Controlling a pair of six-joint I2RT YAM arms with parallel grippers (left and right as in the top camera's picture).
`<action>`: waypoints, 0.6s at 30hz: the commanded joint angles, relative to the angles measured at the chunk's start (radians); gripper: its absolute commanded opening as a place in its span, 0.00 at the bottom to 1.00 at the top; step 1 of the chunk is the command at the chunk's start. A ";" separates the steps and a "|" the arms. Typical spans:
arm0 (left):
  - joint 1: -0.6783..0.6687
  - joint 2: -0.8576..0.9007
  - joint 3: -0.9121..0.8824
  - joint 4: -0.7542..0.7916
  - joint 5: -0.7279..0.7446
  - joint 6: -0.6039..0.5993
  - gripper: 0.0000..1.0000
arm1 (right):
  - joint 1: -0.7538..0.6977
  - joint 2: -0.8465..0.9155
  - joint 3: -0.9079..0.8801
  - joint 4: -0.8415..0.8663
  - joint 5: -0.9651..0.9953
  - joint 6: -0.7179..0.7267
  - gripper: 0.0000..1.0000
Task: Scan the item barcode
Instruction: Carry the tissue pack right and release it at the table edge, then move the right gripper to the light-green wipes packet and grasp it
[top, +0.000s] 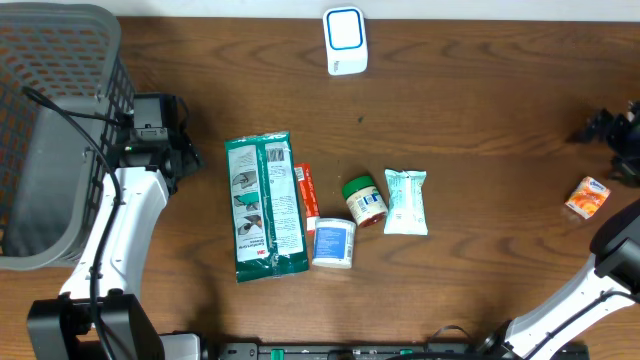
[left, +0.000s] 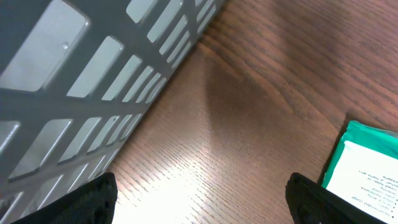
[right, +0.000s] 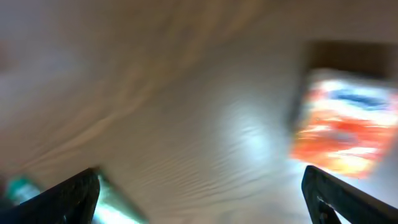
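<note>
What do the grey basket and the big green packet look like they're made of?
Grey basket: probably moulded plastic, matte, judging by its uniform lattice walls. Big green packet: seemingly thin plastic film, slightly shiny, with printed panels and a wrinkled, soft outline.

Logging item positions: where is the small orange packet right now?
Overhead, the orange packet lies on the table at the far right, just beside the open right gripper.

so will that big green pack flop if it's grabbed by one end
Likely: the green pack lies flat with crimped ends, so it looks like a soft pouch that would sag. Being flat, it should slide rather than roll if pushed.
</note>
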 joint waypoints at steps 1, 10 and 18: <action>0.003 0.007 -0.014 0.000 -0.013 -0.006 0.86 | 0.012 -0.007 -0.003 -0.035 -0.333 -0.015 0.95; 0.003 0.007 -0.014 0.000 -0.013 -0.006 0.86 | 0.179 -0.007 -0.021 -0.145 -0.369 -0.246 0.82; 0.003 0.007 -0.014 0.000 -0.013 -0.006 0.86 | 0.408 -0.007 -0.077 -0.119 -0.264 -0.287 0.75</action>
